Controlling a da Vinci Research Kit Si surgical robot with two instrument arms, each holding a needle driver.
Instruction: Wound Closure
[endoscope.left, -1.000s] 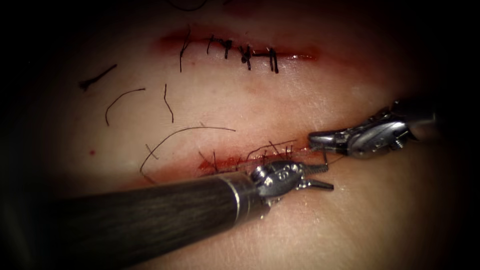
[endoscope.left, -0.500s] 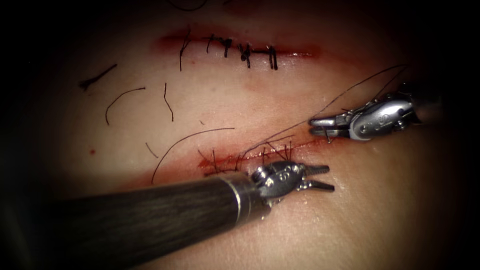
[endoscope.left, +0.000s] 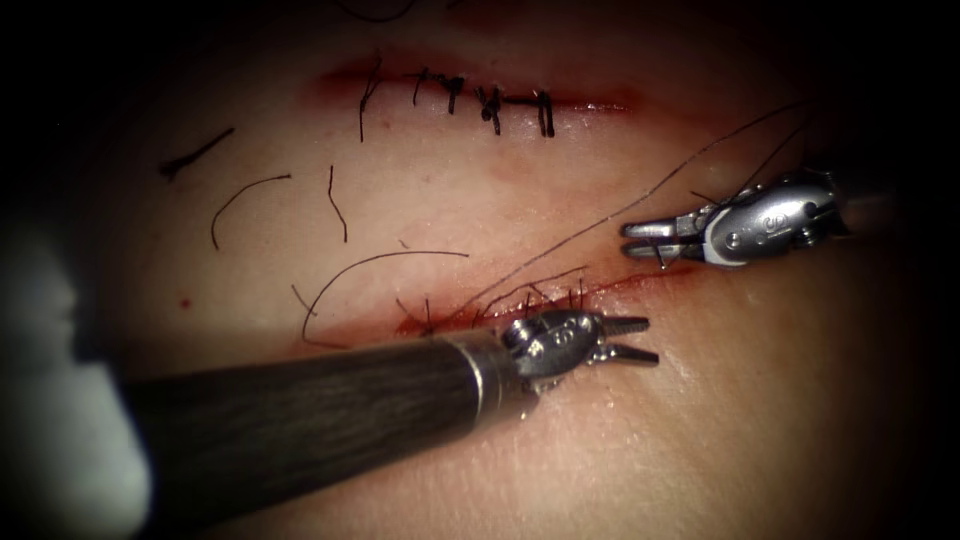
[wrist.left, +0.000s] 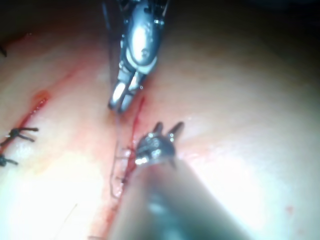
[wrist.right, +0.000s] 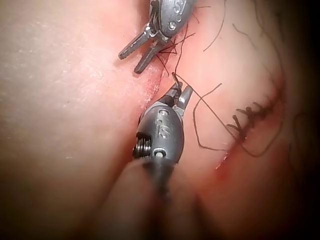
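Steel jaws of the right tool (endoscope.left: 640, 240) sit a little higher than half a second ago, clenched on the needle (endoscope.left: 657, 258), of which just a short piece pokes out below the tips; where along its curve is hard to tell. Thread (endoscope.left: 600, 217) runs slack from the cut (endoscope.left: 520, 300) toward two o'clock, past that tool. Left tool (endoscope.left: 632, 339) has edged slightly upward, jaws parted and holding nothing, just below the cut on the tissue (endoscope.left: 600, 440). A pale blurred shape (endoscope.left: 60, 420) has come in at eight o'clock.
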